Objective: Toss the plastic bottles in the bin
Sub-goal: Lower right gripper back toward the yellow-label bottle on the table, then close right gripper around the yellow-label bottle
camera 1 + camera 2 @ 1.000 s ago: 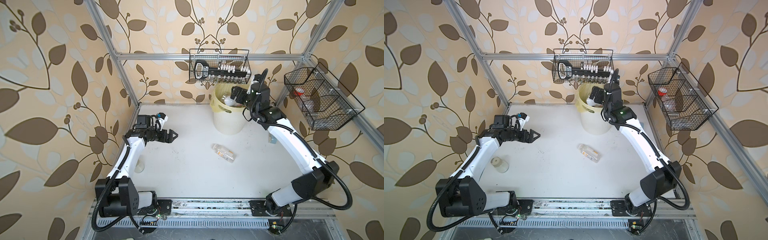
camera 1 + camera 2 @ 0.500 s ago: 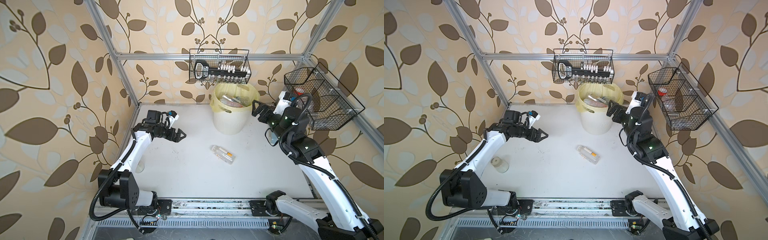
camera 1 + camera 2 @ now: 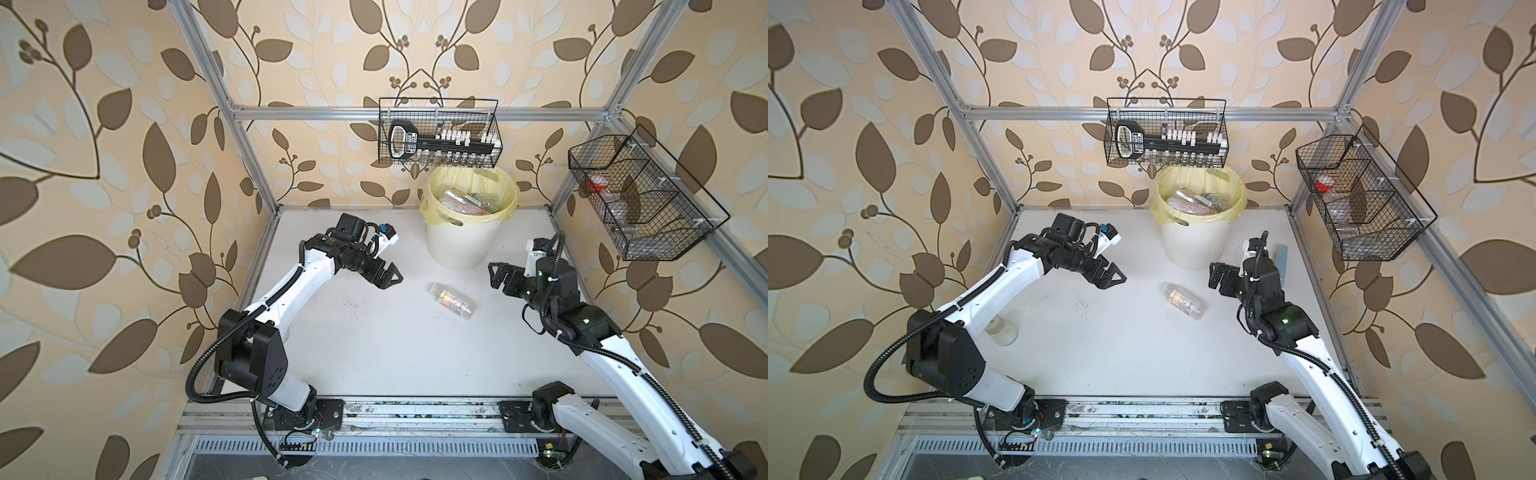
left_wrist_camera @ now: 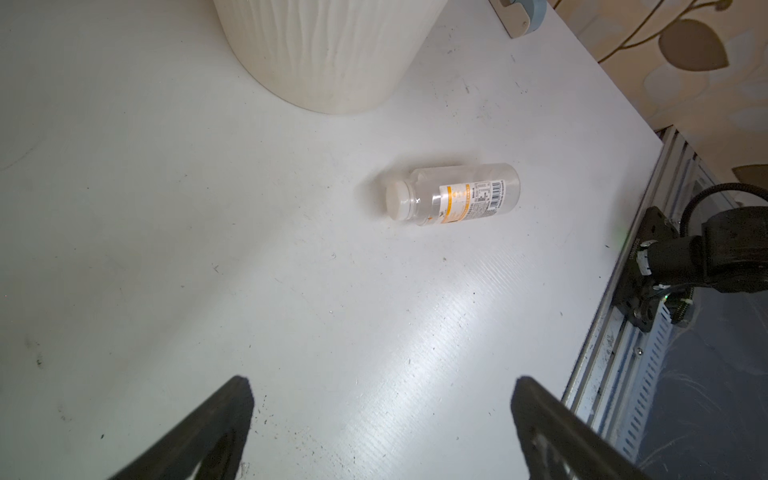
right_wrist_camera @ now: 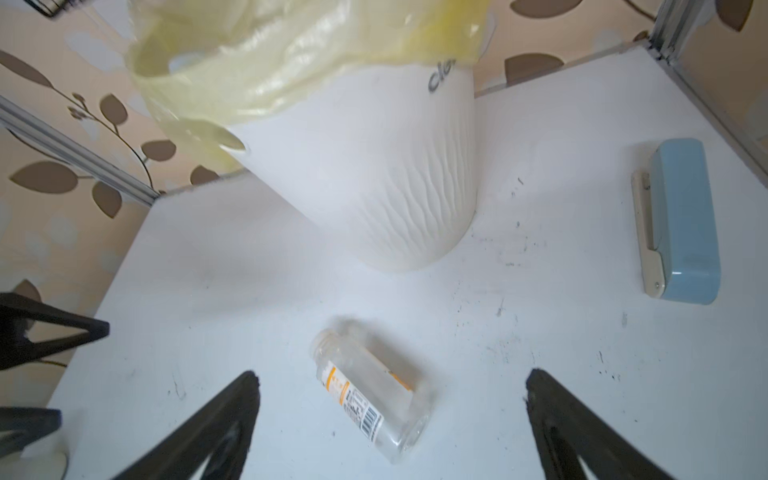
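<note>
A clear plastic bottle with a white cap and an orange-and-white label lies on its side on the white table, in front of the bin. The cream ribbed bin has a yellow bag and holds several bottles. My left gripper hovers open to the left of the lying bottle, empty. My right gripper is open on the bottle's right, low, its fingers pointing toward the bottle without touching it. Another clear bottle stands by the left arm.
A pale-blue stapler lies near the table's right edge, behind the right arm. One black wire basket hangs above the bin, another on the right frame. Aluminium posts bound the table.
The right arm has swung away from above the bin and come down beside the lying bottle. The left gripper has moved right, toward that bottle. Both stayed open.
</note>
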You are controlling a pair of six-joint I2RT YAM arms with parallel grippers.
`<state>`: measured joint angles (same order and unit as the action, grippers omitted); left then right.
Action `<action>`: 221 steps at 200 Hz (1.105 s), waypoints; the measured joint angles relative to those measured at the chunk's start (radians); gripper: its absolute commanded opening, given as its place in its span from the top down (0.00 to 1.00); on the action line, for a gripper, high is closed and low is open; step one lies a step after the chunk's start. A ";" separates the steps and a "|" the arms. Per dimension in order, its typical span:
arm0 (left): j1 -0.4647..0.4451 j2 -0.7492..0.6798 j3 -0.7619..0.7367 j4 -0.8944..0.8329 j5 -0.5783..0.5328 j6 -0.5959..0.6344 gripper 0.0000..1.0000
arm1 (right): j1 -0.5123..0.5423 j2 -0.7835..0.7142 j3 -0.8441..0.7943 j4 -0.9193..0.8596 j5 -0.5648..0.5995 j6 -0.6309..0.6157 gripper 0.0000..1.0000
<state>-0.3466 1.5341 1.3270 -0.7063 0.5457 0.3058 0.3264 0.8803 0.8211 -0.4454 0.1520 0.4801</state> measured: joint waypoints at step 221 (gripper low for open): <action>0.015 -0.159 -0.177 -0.004 -0.165 0.010 0.01 | 0.143 0.443 -0.128 0.209 0.000 -0.198 0.00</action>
<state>-0.3317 1.3750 1.1503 -0.7105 0.3805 0.3161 0.4690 1.3235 0.6930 -0.2359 0.1516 0.2817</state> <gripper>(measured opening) 0.989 0.999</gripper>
